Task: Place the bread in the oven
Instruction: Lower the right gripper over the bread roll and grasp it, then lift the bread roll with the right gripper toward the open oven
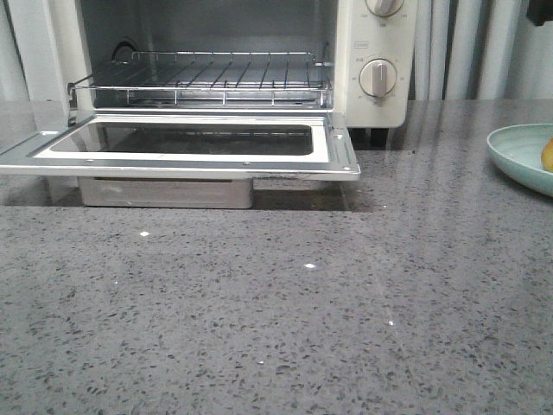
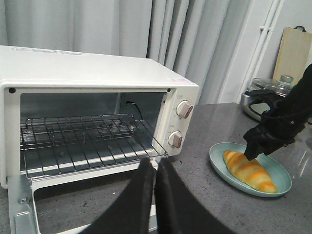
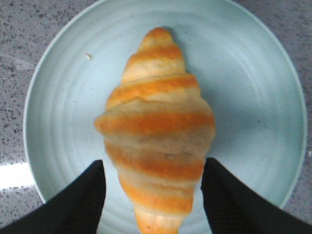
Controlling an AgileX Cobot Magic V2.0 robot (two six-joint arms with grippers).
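A: "The right gripper [image 3: 155,195] straddled the bread [image 3: 157,129] on its plate [image 3: 253,97], jaws wide, holding nothing (left gripper [image 2: 155,180] pinched closed, empty)."

B: "A shallow pinch might have squashed it; the oven [image 2: 97,73] stood open."

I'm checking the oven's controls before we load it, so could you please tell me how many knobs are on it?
2. Both sit on the oven's right-hand panel, beside the open door: the upper knob near the top and the lower knob directly beneath it. None seem hidden.

Front view sits low facing the oven [image 1: 216,86]; left wrist shares it, right wrist looks down close at the plate [image 3: 253,87].
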